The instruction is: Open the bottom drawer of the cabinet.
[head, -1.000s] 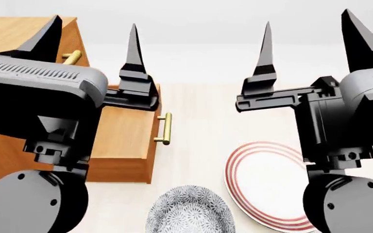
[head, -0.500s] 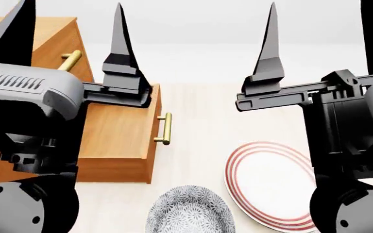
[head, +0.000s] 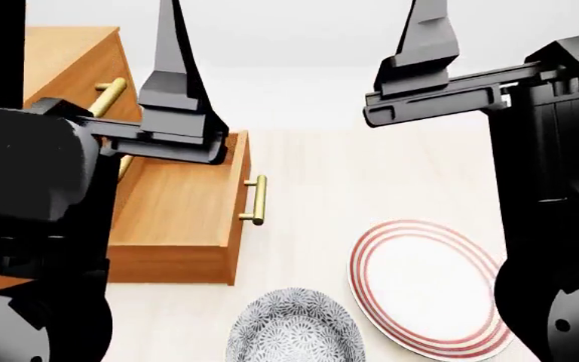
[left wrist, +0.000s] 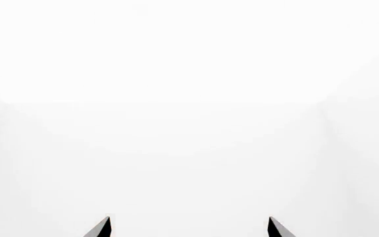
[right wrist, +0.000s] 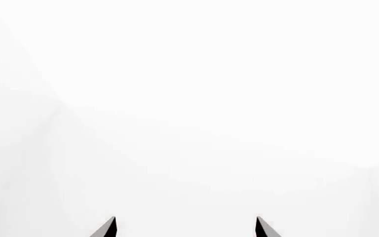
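Both arms have risen since the earlier frame; left gripper (left wrist: 189, 228) and right gripper (right wrist: 186, 227) gape empty. Bottom drawer (head: 184, 211) of cabinet (head: 63, 53) stands pulled out, so retreat appears next.

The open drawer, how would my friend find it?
Look for the big orange-brown wooden cabinet at the left of the head view. Low on it, one drawer sticks out toward the striped plate, showing its wooden inside. The other brass-handled drawers above it are shut.
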Robot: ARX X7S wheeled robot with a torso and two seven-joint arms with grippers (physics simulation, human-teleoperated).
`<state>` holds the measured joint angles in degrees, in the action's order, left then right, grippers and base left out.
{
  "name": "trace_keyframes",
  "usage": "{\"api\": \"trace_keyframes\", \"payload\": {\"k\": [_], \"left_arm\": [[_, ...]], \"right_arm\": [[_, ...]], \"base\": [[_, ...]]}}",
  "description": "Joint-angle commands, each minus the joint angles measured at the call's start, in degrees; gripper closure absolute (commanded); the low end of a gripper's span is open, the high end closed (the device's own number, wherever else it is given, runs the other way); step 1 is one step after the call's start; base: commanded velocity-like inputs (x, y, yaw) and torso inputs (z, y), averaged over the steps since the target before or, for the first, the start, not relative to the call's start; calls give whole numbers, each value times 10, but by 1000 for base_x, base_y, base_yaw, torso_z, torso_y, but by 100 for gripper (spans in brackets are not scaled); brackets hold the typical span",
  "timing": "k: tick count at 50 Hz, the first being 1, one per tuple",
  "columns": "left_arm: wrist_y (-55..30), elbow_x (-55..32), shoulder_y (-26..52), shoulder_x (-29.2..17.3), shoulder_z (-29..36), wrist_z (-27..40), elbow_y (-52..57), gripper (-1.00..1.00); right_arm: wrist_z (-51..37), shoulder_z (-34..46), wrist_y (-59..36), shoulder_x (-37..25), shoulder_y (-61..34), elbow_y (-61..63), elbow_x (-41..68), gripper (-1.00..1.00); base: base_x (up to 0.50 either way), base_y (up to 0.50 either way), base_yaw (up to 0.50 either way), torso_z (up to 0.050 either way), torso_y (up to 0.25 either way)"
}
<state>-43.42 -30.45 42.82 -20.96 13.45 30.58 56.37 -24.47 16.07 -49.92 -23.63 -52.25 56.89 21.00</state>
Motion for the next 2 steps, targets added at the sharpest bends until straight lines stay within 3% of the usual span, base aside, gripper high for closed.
{"api": "trace_keyframes", "payload": {"k": [1, 2], "left_arm": [[10, -6, 3, -8, 7, 9, 1, -100], [11, -8, 3, -9, 8, 11, 0, -100]], "right_arm": [[-3, 1, -7, 0, -24, 1, 9, -100], [-3, 2, -3, -1, -21, 0, 8, -100]], "base": [[0, 0, 0, 0, 0], [0, 0, 0, 0, 0]]}}
